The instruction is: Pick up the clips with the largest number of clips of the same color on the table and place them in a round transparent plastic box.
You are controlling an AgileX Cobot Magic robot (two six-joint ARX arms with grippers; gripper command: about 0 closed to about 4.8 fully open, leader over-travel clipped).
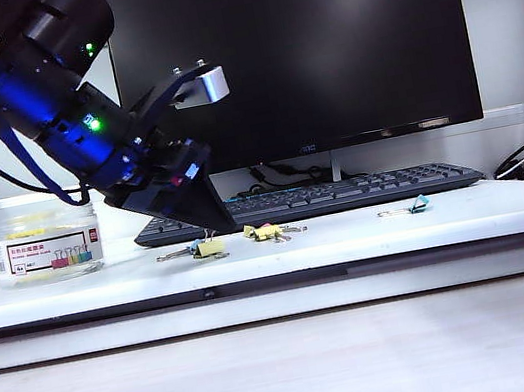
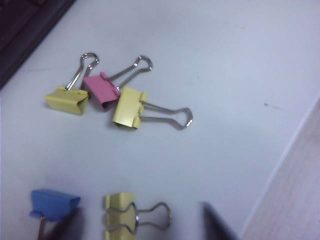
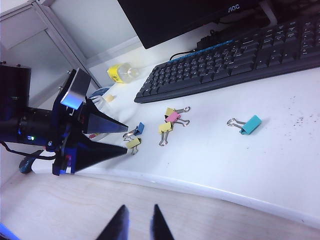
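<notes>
My left gripper [image 1: 213,228] reaches down to the white table, jaws open on either side of a pale-yellow clip [image 2: 120,220] without touching it. That same clip [image 3: 133,143] lies between the two dark fingertips in the right wrist view. Two more yellow clips [image 2: 129,107] [image 2: 67,100] lie a little further on, flanking a pink clip [image 2: 101,90]. The round transparent plastic box [image 1: 45,244] stands at the table's left end, labelled, with yellow clips inside. My right gripper [image 3: 139,220] hangs nearly closed and empty, off the table over the wooden surface.
A blue clip [image 2: 54,202] lies right beside the left gripper's finger. A teal clip [image 1: 418,204] sits alone to the right. A black keyboard [image 1: 313,199] and a monitor [image 1: 297,48] stand behind the clips. The table's front edge [image 3: 210,192] runs close by.
</notes>
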